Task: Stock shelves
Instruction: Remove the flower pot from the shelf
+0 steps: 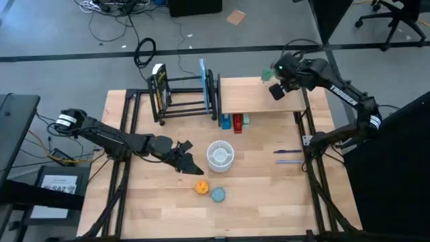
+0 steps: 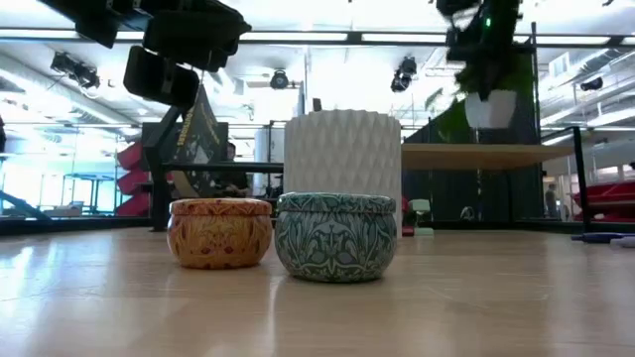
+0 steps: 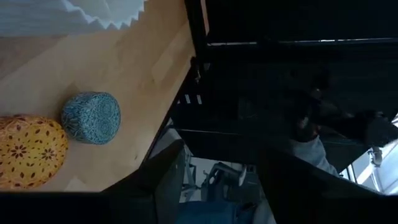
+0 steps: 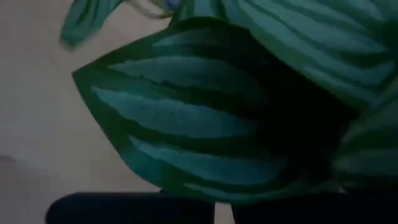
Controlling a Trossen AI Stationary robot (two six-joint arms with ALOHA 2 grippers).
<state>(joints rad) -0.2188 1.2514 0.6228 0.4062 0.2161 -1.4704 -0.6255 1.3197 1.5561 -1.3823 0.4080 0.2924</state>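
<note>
Striped green leaves crowd right up against my right wrist camera, so the potted plant is what my right pincer carries. In the low view its small white pot hangs just clear of the wooden board shelf, over about the middle of the board's length, so I judge my jaws closed on it, though leaves hide how wide they sit. I expect the pot to be rigid, smooth and a little slippery, probably breakable if dropped, and top-heavy under that floppy foliage. The leaves are soft and bear no load, so the hold belongs on the pot's rim or wall, kept upright. My left pincer waits low over the table beside the white ribbed vase, near the orange tin and teal tin.
</note>
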